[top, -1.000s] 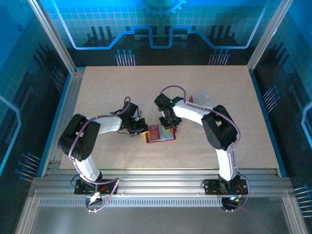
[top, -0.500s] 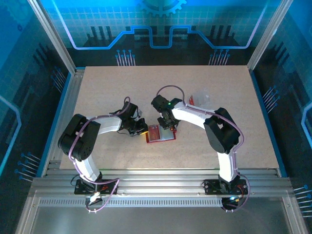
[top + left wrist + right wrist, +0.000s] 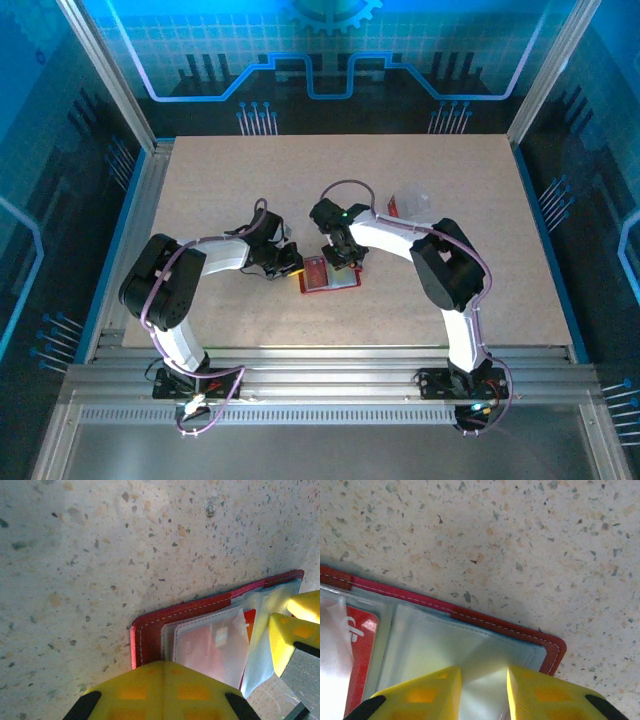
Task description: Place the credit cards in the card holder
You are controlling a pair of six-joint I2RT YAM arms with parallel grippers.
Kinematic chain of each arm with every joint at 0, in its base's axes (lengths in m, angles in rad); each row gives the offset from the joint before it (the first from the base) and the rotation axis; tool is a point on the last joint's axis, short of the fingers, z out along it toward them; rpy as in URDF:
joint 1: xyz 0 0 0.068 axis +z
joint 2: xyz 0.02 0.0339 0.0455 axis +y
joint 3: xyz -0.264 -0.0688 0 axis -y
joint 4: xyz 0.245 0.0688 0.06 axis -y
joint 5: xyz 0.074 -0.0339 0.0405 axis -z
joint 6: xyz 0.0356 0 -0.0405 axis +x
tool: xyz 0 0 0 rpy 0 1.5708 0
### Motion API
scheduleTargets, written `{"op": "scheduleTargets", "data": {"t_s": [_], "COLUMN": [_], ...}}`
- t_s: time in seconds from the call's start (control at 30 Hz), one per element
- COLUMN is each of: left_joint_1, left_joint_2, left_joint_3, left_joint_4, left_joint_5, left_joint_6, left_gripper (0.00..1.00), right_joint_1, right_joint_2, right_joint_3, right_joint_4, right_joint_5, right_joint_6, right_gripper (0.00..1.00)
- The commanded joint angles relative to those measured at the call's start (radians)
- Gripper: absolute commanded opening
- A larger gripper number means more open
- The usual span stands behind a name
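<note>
Here the card holder (image 3: 330,277) lies open and flat on the table (image 3: 230,170), near its middle, with a gripper at each end

The left gripper (image 3: 291,263) has its yellow fingers (image 3: 130,692) pressed together, tip down at the holder's left edge over the red stitched border. In the left wrist view a red card (image 3: 212,647) sits inside one of the glossy clear pockets. The right gripper (image 3: 341,262) hangs over the holder's far right corner. Its fingers (image 3: 420,695) stand a narrow gap apart with a fold of clear pocket film rising between them, and I cannot tell whether they pinch it. A clear plastic bag (image 3: 415,204) lies well apart, toward the table's far right
</note>
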Motion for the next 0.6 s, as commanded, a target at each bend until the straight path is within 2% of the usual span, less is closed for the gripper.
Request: {"op": "scheduleTargets", "data": {"t_s": [0.0, 0.17, 0.37, 0.5, 0.57], "left_joint_1": [0.005, 0.005, 0.005, 0.005, 0.006], "left_joint_2": [0.008, 0.029, 0.037, 0.037, 0.038], "left_joint_3": [-0.025, -0.028, -0.04, -0.042, -0.042], "left_joint_4": [-0.026, -0.02, -0.006, -0.007, -0.007], "left_joint_5": [-0.002, -0.005, -0.006, -0.008, -0.008], "left_joint_6": [-0.007, -0.004, -0.007, -0.006, -0.005], "left_gripper": [0.07, 0.07, 0.06, 0.07, 0.07], "right_joint_1": [-0.01, -0.015, -0.014, -0.014, -0.014], "right_joint_2": [0.032, 0.005, -0.003, -0.016, -0.027], "right_joint_3": [-0.008, -0.014, 0.018, 0.032, 0.034], "right_joint_4": [-0.014, -0.002, -0.008, -0.016, -0.025], "right_joint_5": [-0.026, -0.055, -0.098, -0.098, -0.058], "right_joint_6": [-0.007, -0.007, -0.015, -0.019, -0.019], "right_gripper": [0.28, 0.18, 0.0, 0.0, 0.11]}}
